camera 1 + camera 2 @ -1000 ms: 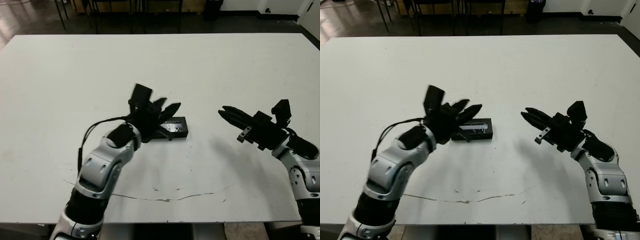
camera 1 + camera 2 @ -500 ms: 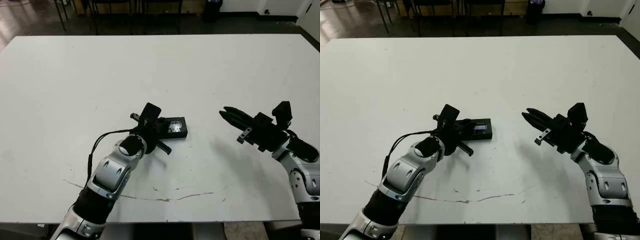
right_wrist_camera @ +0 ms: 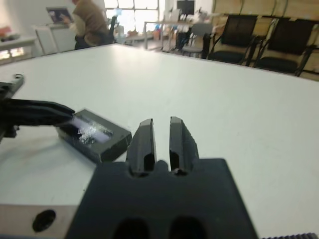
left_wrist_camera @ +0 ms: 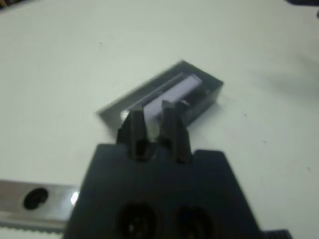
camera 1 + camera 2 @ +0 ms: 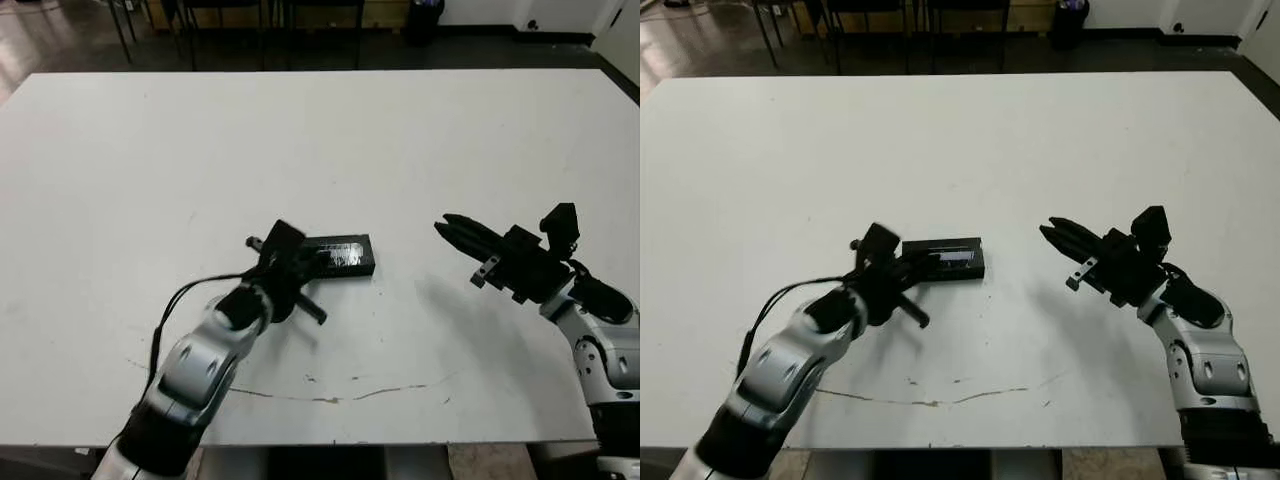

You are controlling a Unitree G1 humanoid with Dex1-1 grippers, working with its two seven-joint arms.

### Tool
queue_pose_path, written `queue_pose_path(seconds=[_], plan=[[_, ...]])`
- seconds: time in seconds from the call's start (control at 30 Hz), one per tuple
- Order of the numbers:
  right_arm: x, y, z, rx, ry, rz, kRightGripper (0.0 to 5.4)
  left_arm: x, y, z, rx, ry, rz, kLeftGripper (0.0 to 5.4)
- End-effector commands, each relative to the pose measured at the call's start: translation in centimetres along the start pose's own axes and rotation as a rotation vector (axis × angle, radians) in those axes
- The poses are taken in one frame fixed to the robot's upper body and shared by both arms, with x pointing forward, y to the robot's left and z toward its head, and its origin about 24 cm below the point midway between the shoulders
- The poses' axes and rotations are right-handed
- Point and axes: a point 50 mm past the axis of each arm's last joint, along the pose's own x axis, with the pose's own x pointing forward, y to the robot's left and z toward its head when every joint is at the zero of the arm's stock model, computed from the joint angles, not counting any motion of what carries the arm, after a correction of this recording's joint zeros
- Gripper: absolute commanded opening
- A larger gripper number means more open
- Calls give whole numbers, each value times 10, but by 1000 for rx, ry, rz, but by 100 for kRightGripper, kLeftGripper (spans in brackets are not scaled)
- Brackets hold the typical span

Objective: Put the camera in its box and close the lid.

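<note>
- The box (image 5: 340, 257) was seen near the middle of the white table (image 5: 420, 140), lying flat, long side running left to right.
- The lid (image 4: 172, 92) was seated on top of the box, its pale silvery stripe facing up; the box looked closed.
- The camera could not be seen in any view.
- The left gripper (image 5: 312, 262) was positioned at the box's left end, fingers laid low over the lid on that side; whether contact was made could not be told.
- In the left wrist view its two fingers (image 4: 133, 127) were held nearly together with only a narrow gap, nothing clamped between them.
- The right gripper (image 5: 447, 225) was held above the table, well apart from the box on its right side, pointing toward it.
- Its fingers (image 3: 144, 142) were almost closed, a thin slit left between them, nothing held.
- A thin scratch line (image 5: 340, 397) was noted on the table near the front edge.
- Dark chairs (image 3: 239, 42) and a person (image 3: 87, 22) at a desk were visible beyond the table in the right wrist view.
</note>
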Motion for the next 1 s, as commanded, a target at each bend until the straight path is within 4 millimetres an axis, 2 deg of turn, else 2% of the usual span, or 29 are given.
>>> queue_pose_path(seconds=[0.03,0.13,0.23,0.43,0.73,1.0], plan=[[-3,2,1,-19,-25,-53,0,-11,17,15,22,-146,99,3],[2,2,3,-52,-55,-98,0,-20,32,31,42,-326,180,3],[7,2,4,-96,-65,-178,0,-28,50,37,90,-422,289,3],[22,8,7,-127,-49,-295,0,-34,78,22,131,-441,469,3],[41,26,-6,-184,-84,-423,0,-29,79,-15,-86,-387,704,3],[48,35,-12,-171,-60,-457,0,-28,80,-23,-123,-330,667,3]])
